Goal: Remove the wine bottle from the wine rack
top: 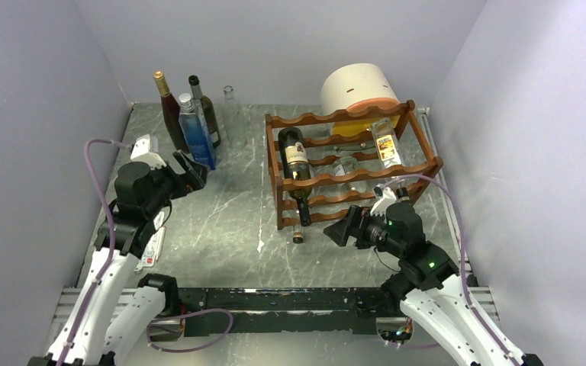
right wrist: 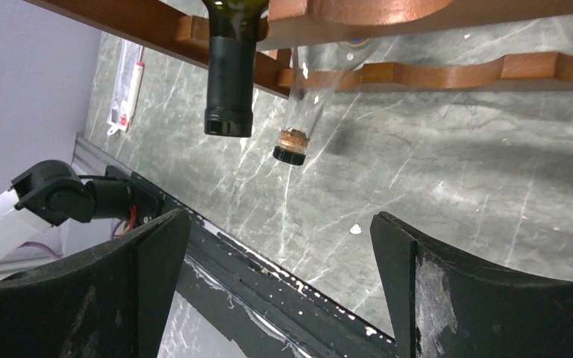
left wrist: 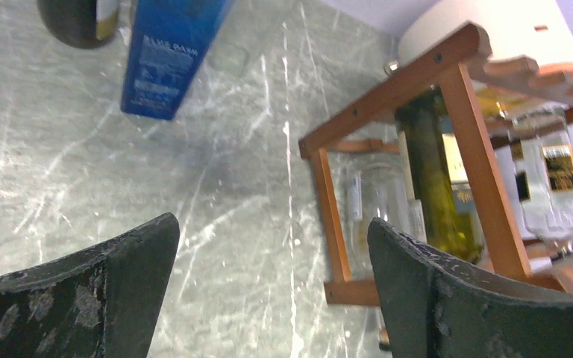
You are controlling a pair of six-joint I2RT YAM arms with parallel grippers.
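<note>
Wide and empty: right fingers (right wrist: 485, 306), left fingers (left wrist: 97, 298). Yank the bottle (top: 296, 162) crooked and the rack (left wrist: 388, 93) drags along.

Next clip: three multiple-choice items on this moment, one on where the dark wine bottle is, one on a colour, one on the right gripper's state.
1. The dark wine bottle lies: A) in the left column of the wine rack; B) in its right column; C) upright, outside it.
2. The flat-sided bottle standing at back left is: A) red; B) blue; C) yellow.
3. The right gripper is: A) open, empty; B) shut on a bottle neck; C) shut on a rail.
Key: 1A, the top view shows it in the left scallops; 2B, blue body; 3A, jaws apart around nothing.
</note>
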